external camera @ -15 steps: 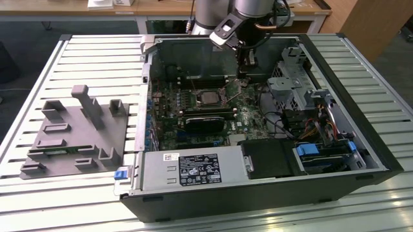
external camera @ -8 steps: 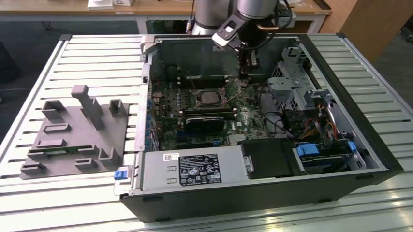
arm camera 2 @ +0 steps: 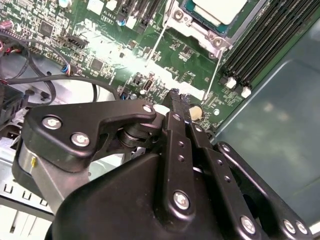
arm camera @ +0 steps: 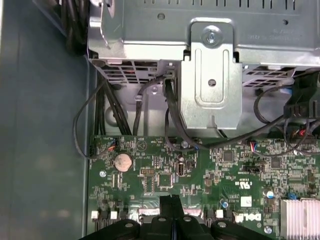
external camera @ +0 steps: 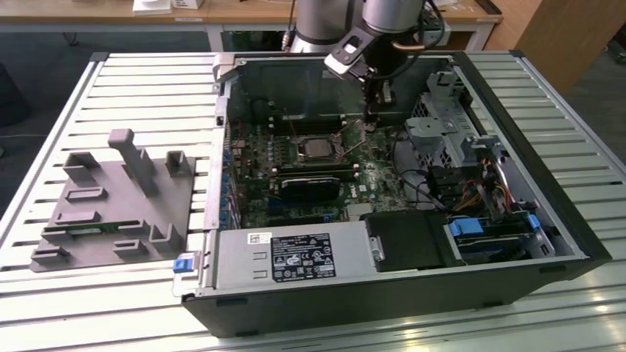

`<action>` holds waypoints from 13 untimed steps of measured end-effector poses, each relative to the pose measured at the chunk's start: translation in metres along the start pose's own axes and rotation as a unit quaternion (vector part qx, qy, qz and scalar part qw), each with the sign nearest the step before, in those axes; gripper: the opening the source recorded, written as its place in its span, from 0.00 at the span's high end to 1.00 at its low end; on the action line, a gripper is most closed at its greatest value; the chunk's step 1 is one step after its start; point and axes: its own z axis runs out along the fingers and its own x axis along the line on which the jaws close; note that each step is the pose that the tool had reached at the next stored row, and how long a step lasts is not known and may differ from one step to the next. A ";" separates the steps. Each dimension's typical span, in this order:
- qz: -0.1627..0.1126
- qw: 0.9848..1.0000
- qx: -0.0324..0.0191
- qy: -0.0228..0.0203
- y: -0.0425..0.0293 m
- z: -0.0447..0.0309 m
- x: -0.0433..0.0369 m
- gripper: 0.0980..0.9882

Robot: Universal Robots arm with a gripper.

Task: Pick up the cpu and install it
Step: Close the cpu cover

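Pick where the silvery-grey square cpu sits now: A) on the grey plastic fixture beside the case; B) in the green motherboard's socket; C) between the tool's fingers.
B: the silvery-grey square cpu lies in the green motherboard's socket, with the black tool shut nearby.

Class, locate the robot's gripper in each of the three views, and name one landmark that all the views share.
Exterior view: the gripper reaches down into the open case, tips over the motherboard, to the exterior view's right of the cpu.
Second wrist view: the gripper looms in the foreground, jaws shut, above the motherboard.
First wrist view: the gripper tips meet over the motherboard.
Shared landmark: the green motherboard.
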 end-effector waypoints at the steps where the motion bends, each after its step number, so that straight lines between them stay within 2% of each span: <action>1: 0.000 1.000 0.000 0.000 0.0008 0.0003 0.0000 0.99; 13: 0.000 1.000 0.000 0.000 0.0077 0.0094 0.0004 0.99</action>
